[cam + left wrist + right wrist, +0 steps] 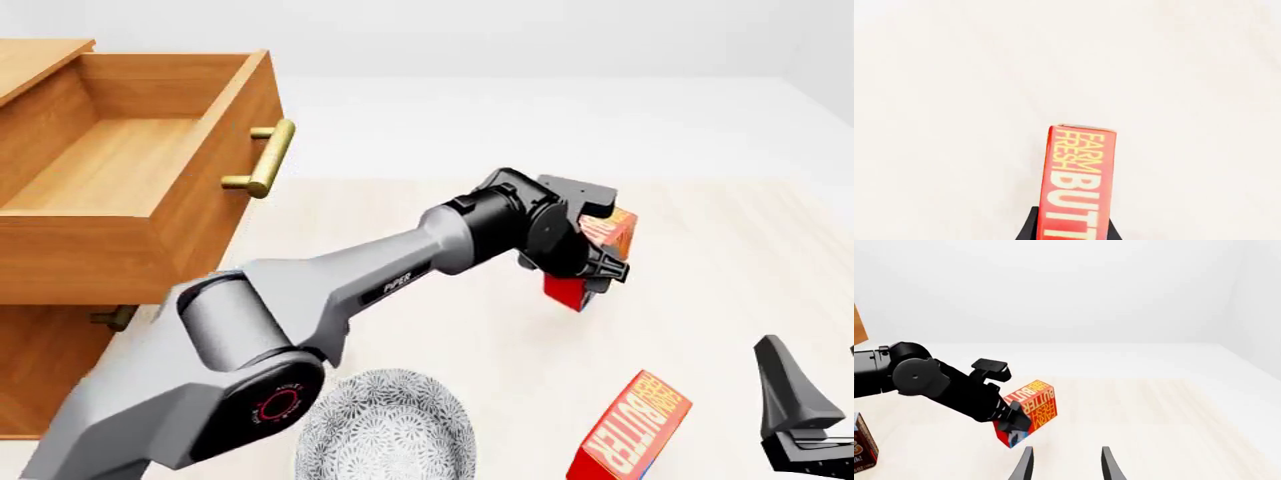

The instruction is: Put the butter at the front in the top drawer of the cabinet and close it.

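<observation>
My left gripper (587,257) is shut on the butter (607,232), a red carton with pale yellow lettering, and holds it tilted in the air above the middle of the table. The carton fills the lower part of the left wrist view (1079,180) and shows in the right wrist view (1037,402). The top drawer (127,215) of the cabinet (47,360) stands pulled open and empty at the left, with its brass handle (267,160) facing the arm. My right gripper (1066,467) is open and empty, low at the near right (807,415).
A second, same-looking butter carton (627,430) stands tilted at the near right beside my right gripper. A patterned grey-white bowl (387,430) sits at the near middle. The brown pudding box (862,445) shows at an edge of the right wrist view. The lower drawer's handle (114,318) is below.
</observation>
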